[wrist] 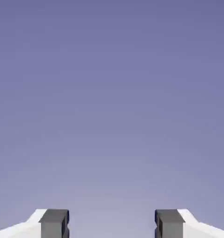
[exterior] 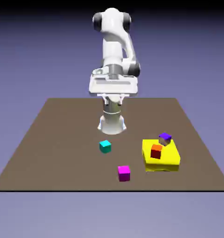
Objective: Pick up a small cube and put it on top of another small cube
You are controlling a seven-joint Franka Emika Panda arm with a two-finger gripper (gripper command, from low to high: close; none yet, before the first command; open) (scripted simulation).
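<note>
1. Desk: a brown surface carrying every loose item; its left part is bare, and all the cubes lie in its middle and right part.
2. Teal cube: the task's small cube. It rests alone on the desk, to the exterior view's left of the yellow block and well apart from it, with nothing touching it.
3. Arm: white, standing behind the teal cube near the middle of the desk and folded over itself.
4. Claw: held high above the desk, behind the teal cube and far from it. In the hand view its two grey fingertips stand spread wide apart at the bottom edge, with only the plain blue-violet backdrop between them; nothing is pinched.
5. Magenta cube: on the desk, nearer the camera than the teal cube and slightly to its right, apart from it.
6. Yellow block: a large flat slab on the desk, right of the teal cube.
7. Orange-red cube: sits on top of the yellow block, near its middle.
8. Purple cube: at the far edge of the yellow block, just behind the orange-red cube; whether it rests on the block cannot be told.
</note>
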